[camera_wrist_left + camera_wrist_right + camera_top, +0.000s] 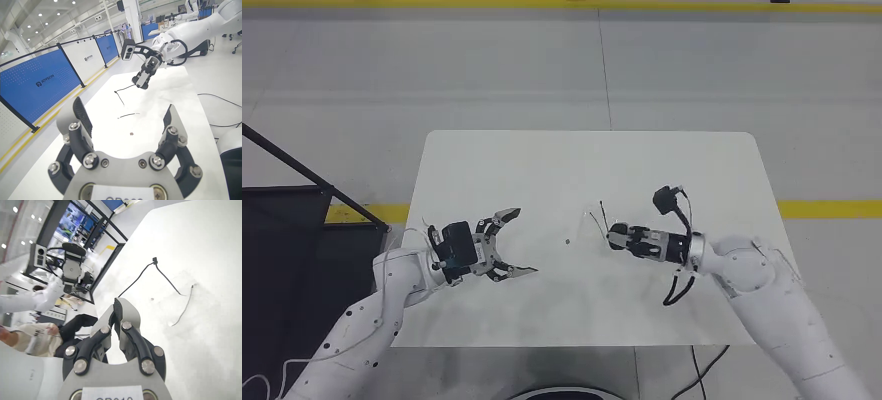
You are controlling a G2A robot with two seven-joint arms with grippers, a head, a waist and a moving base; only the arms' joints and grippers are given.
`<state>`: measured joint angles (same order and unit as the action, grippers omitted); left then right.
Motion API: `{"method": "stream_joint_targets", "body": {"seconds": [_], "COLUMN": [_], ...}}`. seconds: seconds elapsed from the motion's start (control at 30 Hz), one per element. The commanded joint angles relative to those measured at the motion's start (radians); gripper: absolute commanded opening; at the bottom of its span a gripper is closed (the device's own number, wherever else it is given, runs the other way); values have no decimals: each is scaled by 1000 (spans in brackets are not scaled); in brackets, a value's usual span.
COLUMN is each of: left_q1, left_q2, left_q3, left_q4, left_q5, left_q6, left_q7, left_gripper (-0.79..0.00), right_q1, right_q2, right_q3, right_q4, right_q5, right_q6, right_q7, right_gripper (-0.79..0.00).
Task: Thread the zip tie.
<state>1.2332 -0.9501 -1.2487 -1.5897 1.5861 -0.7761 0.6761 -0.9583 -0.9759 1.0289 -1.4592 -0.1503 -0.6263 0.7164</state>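
Above the middle of the white rectangular bench [542, 160], the right end effector [610, 237] pinches one end of the thin black plastic zip tie [155, 260] (bent at its head), presenting it toward 9 o'clock, where the wide-open left end effector [526, 240] seems ready for it.

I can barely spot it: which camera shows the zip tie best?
Right wrist view: the zip tie is close, head and both strands clear. Left wrist view shows it smaller, at the right tool; top view, a thin line.
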Motion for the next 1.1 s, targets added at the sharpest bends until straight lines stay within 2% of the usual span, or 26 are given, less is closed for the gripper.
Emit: {"method": "stream_joint_targets", "body": {"seconds": [0.0,0.17,0.5,0.6,0.7,0.87,1.07], "left_q1": [-1,-5,-4,0,3,1,-2], "left_q2": [0,0,0,1,3,2,2], "left_q3": [1,6,12,11,6,12,16], "left_q4": [1,3,4,2,8,12,8], "left_q5": [0,8,17,26,25,27,31], "left_q6": [-1,-3,4,6,6,6,6], "left_q7": [3,13,23,24,33,36,40], "left_gripper": [0,0,0,0,0,0,0], "right_q1": [-41,-141,-141,-141,-156,-181,-135], "right_q2": [7,22,22,25,32,46,44], "right_q3": [27,87,87,92,102,113,51], "right_q4": [-71,-211,-211,-236,-301,-419,-485], "right_q5": [-142,-373,-373,-456,-570,-728,-855], "right_q6": [31,134,134,133,156,217,207], "right_q7": [-68,-181,-181,-171,-117,69,262], "right_gripper": [-785,-785,-785,-785,-785,-785,-785]}}
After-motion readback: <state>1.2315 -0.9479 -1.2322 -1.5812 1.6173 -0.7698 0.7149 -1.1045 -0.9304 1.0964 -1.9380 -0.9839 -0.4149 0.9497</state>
